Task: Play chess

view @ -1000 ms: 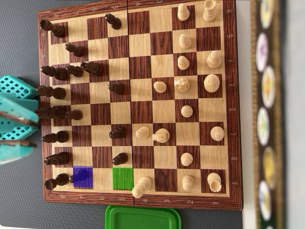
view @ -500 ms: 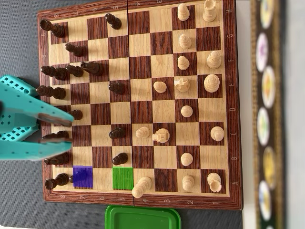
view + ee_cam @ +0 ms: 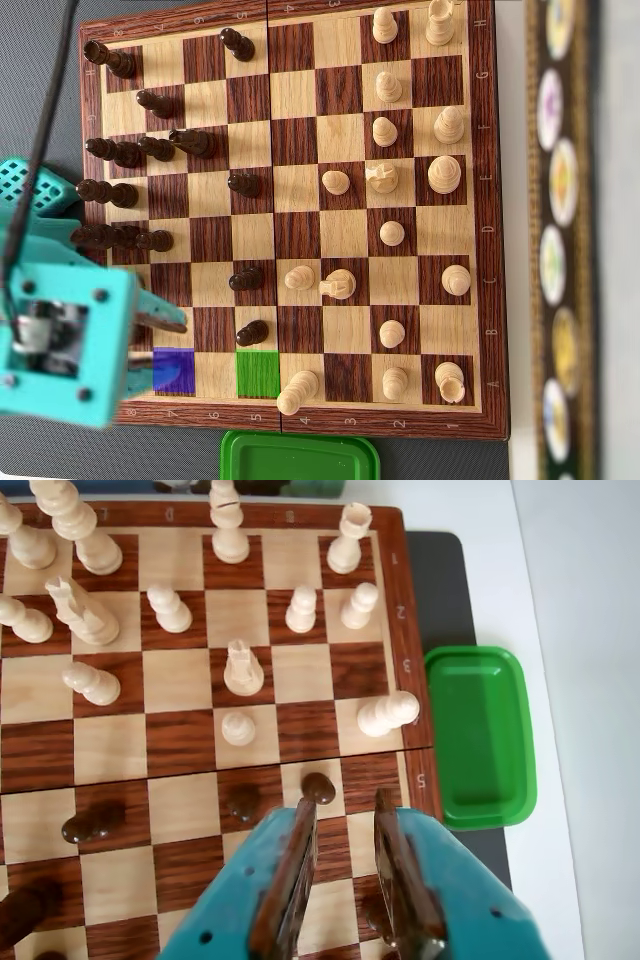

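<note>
Since half a second ago the teal arm has swung down over the board's corner at 8 o'clock in the overhead view, and its body now hides the dark pieces that stood there beside the blue square (image 3: 173,370).

The tool (image 3: 345,810) enters the wrist view from 6 o'clock, its two brown-faced fingers (image 3: 290,880) parted with a clear gap between them and nothing held. Just past the fingertips, toward 12 o'clock, stands a dark pawn (image 3: 318,787) on a light square; a second dark pawn (image 3: 244,801) stands at 9 o'clock of it, and a third (image 3: 92,822) farther toward 9.

In the overhead view the green square (image 3: 258,373) lies at 3 o'clock of the blue one, a dark pawn (image 3: 252,332) just above it. A light piece (image 3: 297,390) stands at the chessboard's (image 3: 290,60) 6 o'clock edge; the wrist view shows it at 3 o'clock by the frame.

The board's frame carries file letters and rank numbers: in the wrist view 1, 2, 3 and 5 read down the right edge; in the overhead view G, E, D, B and A read down the right edge.

A green tray (image 3: 483,735) sits on the dark mat (image 3: 45,80) on the white counter (image 3: 580,630), just beside the board. A blurred strip of round pictures (image 3: 560,240) runs along 3 o'clock in the overhead view; its writing cannot be read.
</note>
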You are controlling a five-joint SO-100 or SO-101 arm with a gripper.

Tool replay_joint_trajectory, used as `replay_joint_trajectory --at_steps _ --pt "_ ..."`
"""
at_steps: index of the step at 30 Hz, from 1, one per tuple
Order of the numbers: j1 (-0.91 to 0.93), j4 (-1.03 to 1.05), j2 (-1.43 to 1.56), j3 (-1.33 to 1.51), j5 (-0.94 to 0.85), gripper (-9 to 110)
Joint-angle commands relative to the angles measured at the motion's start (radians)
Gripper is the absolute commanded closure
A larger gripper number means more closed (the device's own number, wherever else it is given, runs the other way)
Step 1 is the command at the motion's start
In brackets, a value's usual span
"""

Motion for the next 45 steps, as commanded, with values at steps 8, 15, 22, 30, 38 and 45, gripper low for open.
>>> replay_joint_trajectory --at_steps 8,15,22,30,38,45 --pt "0.015 0.012 -0.296 -0.230 0.000 91" --pt "0.018 0.081 -0.471 -0.359 -0.005 86" --pt "0.061 0.109 -0.571 -0.419 -0.006 86" --pt "0.081 0.107 -0.629 -0.434 -0.005 86" --pt "0.086 0.109 -0.761 -0.554 -0.040 86" --pt "0.106 0.109 -0.857 -0.604 -0.041 86"
